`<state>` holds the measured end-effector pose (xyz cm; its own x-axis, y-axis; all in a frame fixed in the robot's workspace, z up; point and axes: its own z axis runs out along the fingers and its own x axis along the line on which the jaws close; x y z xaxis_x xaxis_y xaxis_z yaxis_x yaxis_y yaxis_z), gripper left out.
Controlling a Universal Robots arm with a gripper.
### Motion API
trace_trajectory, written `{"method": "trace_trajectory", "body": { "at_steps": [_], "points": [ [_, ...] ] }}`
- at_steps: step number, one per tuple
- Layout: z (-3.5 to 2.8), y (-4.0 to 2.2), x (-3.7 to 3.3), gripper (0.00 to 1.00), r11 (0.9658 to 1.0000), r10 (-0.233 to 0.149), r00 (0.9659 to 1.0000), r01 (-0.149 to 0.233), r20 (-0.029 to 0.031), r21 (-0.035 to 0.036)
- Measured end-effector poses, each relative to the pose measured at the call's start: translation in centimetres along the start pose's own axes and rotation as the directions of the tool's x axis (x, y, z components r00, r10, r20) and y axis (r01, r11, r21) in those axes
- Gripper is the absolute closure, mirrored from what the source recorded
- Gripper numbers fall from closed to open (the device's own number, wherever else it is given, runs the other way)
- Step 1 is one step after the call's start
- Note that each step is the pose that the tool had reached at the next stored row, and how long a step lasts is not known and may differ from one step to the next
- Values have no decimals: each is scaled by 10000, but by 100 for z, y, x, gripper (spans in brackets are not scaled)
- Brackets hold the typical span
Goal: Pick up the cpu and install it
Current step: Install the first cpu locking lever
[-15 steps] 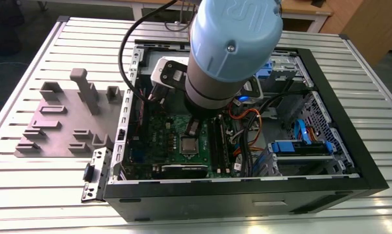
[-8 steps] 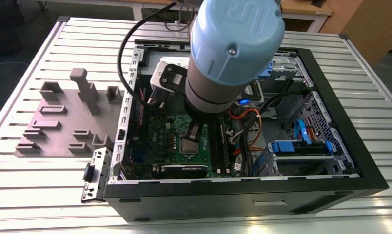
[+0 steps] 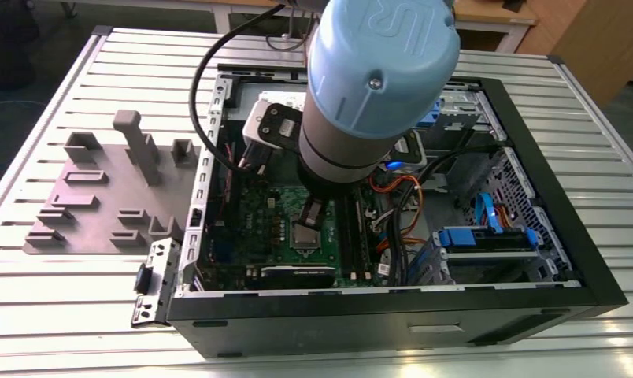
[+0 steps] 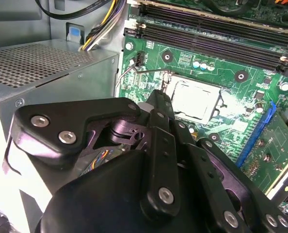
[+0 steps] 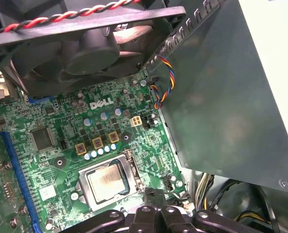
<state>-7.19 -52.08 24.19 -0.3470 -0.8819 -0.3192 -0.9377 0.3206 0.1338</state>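
Note:
The cpu [image 5: 106, 182] is a small silvery square lying flat inside the black socket frame on the green board [image 5: 52, 116]. It also shows as a pale square [image 4: 196, 99] in the second wrist view and under the arm [image 3: 305, 237] in the exterior view. My gripper [image 3: 311, 213] hangs inside the open computer case [image 3: 527, 299], just above and beside the socket. Its black fingers [image 4: 157, 97] come together at one tip, shut with nothing between them. In the first wrist view the gripper [image 5: 158, 208] sits by the socket's edge.
A grey power supply box [image 4: 52, 73] stands close beside the gripper. A black fan [image 5: 86, 48] with coloured wires overhangs the board. Memory slots [image 4: 207, 34], cables and blue drive bays [image 3: 485, 236] crowd the case. A grey fixture plate [image 3: 106, 189] lies on the slatted table at the exterior view's left.

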Motion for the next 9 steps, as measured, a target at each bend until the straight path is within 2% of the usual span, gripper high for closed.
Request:
{"method": "trace_trajectory", "body": {
  "at_steps": [5, 9],
  "points": [
    [2, -7, -9, 89, 10000, 0, 10000, 0, 5, -2],
    [18, -35, -49, 89, 10000, -1, 10000, 1, 59, -24]
  ]
}}
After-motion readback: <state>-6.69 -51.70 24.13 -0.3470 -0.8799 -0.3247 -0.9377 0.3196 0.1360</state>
